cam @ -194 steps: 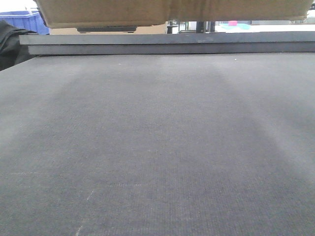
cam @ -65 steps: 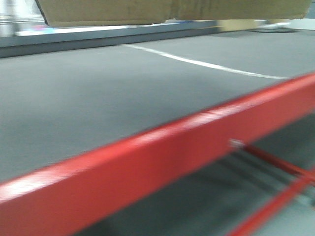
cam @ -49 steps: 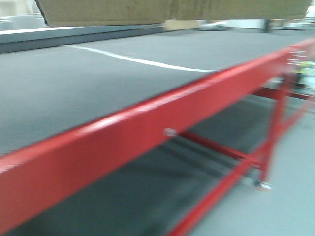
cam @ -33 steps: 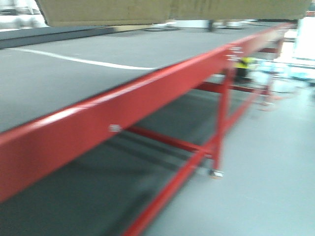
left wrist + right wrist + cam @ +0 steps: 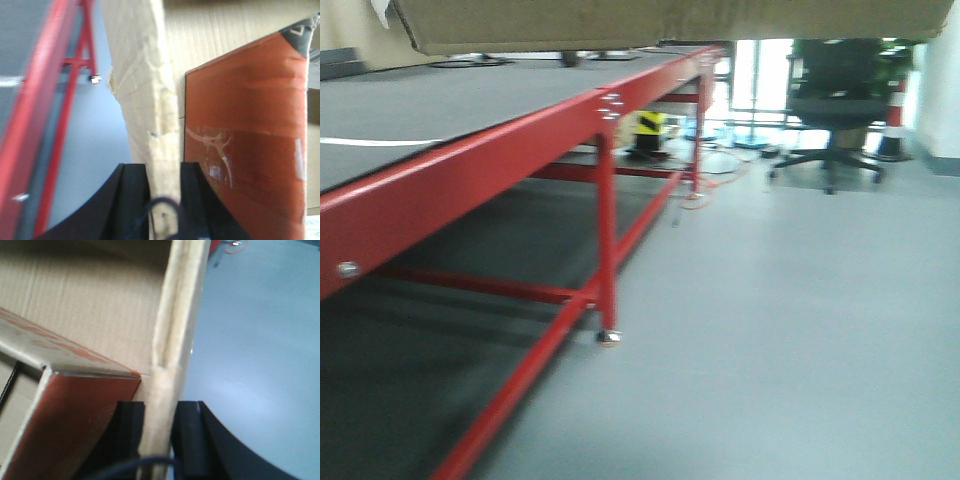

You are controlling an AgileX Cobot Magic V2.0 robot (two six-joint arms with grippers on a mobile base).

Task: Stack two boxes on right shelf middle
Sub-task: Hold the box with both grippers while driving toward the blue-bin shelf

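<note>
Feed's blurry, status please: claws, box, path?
Left claw shut on box wall. Right claw shut on opposite wall. Box carried high. Red table left, chair ahead; shelf unseen.

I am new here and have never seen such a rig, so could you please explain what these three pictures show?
This is a two-armed robot on a wheeled base. The front camera looks beneath the large brown corrugated cardboard box, past a red-framed grey-topped table, towards a black office chair. The other two cameras sit on the wrists. Each shows a black claw: the left claw and the right claw are each shut on a cardboard wall of that box, so both arms carry it.
</note>
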